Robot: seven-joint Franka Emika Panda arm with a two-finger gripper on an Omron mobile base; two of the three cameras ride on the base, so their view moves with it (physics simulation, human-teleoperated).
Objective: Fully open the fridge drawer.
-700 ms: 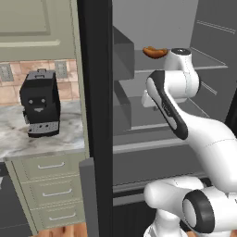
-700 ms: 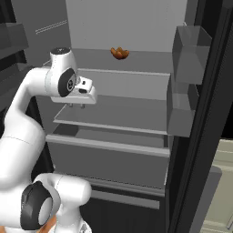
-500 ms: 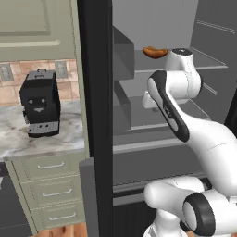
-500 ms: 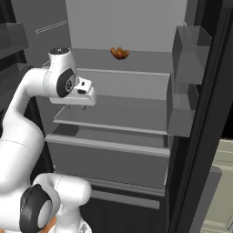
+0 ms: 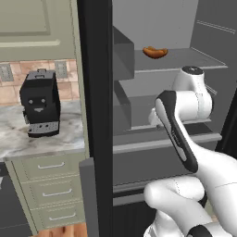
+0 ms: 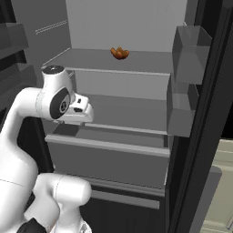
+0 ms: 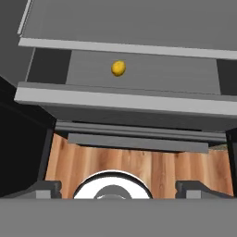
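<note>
Only the arm has shifted, lower; the hand view alone reveals a yellow lemon point(image 7: 118, 68) inside the part-open fridge drawer point(image 7: 125, 102); tool point(image 7: 118, 189) spread, empty.

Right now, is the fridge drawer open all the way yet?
Not yet, it seems. The fridge drawer is out partway: the hand view looks down into it and a small yellow thing lies inside. The gripper is open above it, touching nothing. Left: take the front rim and pull it out fully.
</note>
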